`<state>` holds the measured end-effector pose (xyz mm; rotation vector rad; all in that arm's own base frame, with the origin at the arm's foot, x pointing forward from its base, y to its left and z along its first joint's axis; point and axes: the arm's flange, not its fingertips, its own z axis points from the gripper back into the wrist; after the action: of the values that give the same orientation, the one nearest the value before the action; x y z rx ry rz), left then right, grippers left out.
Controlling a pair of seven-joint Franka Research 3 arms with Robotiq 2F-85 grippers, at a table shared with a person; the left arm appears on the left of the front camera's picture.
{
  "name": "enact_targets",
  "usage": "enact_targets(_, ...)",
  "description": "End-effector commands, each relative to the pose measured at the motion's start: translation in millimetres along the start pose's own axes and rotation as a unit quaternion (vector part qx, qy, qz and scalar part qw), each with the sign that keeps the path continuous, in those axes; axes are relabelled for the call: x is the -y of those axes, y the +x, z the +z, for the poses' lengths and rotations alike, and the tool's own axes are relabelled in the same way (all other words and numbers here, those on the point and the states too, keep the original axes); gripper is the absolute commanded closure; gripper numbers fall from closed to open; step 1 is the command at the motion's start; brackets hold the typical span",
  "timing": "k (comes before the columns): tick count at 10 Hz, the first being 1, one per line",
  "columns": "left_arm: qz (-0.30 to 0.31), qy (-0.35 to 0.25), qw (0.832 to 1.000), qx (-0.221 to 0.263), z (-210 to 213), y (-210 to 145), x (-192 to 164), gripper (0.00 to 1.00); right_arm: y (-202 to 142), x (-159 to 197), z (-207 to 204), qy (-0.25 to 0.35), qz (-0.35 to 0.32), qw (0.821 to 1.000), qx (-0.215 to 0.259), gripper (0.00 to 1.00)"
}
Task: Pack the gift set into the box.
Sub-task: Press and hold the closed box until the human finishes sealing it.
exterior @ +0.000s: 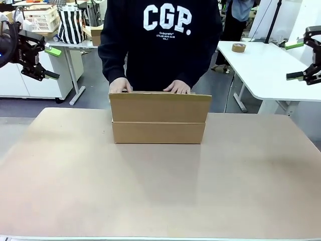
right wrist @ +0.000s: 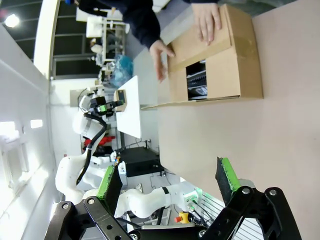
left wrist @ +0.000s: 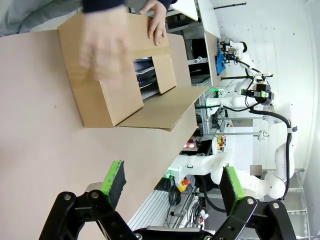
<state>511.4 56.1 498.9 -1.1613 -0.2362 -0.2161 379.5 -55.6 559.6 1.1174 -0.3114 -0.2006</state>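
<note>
The box (exterior: 159, 118) sits on the table (exterior: 160, 201), at the middle of its far half, straight in front of the person. Its near long flap stands upright and hides the inside from the front view. In the wrist views the two short end flaps are folded in over the top. Through the gap between them shows something dark with pale stripes (right wrist: 197, 82), lying inside the box. I take that for the gift set, or part of it, though I cannot tell whether all of it is in.

The person's hands (exterior: 177, 87) rest on the far top edge of the box, on or at the far flap.

The left gripper (exterior: 51, 63) hangs well off to the far left, above the table's level, with its jaws spread and holding nothing. The right gripper (exterior: 292, 61) hangs likewise far out to the right, jaws apart and empty.

By my reading the filling is done or nearly so. The closing is partly made, and what is left is to bring down the near long flap, and perhaps to seal it. The person seems to have this step in hand, not the arms.
</note>
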Motion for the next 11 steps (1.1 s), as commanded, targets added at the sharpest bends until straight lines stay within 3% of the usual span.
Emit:
enact_targets(1,-0.009,0.001,1.000,-0.005,0.8,-4.9,1.4,0.00,1.2,-4.7,-0.3,0.000,-0.005,1.000,0.000,0.00)
enact_targets(11,-0.009,0.001,1.000,-0.005,0.8,-4.9,1.4,0.00,1.2,-4.7,-0.3,0.000,-0.005,1.000,0.000,0.00)
